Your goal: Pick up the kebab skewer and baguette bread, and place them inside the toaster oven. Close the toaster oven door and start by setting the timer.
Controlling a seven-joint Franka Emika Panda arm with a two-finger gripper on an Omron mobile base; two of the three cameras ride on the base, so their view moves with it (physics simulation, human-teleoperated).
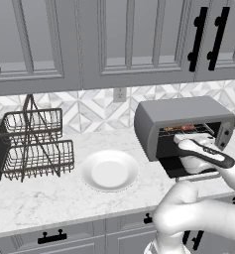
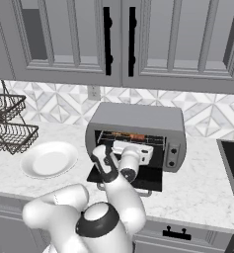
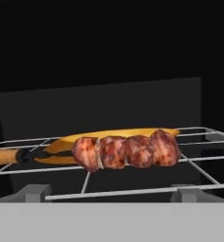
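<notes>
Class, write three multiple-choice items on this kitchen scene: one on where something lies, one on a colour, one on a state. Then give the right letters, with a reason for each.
1. Where does the kebab skewer lie?
A. on the white plate
B. on the wire rack inside the toaster oven
C. in the wire basket stand

2. What colour is the plate on the counter?
A. white
B. black
C. red

3. How does the toaster oven door stand?
A. shut
B. folded down open
C. taken off

Answers: 1 B, the hand view shows the skewer on the wire rack in front of the baguette bread. 2 A, it shows white in both base views. 3 B, the door lies flat in front of the toaster oven, with the arm reaching into the cavity.
</notes>
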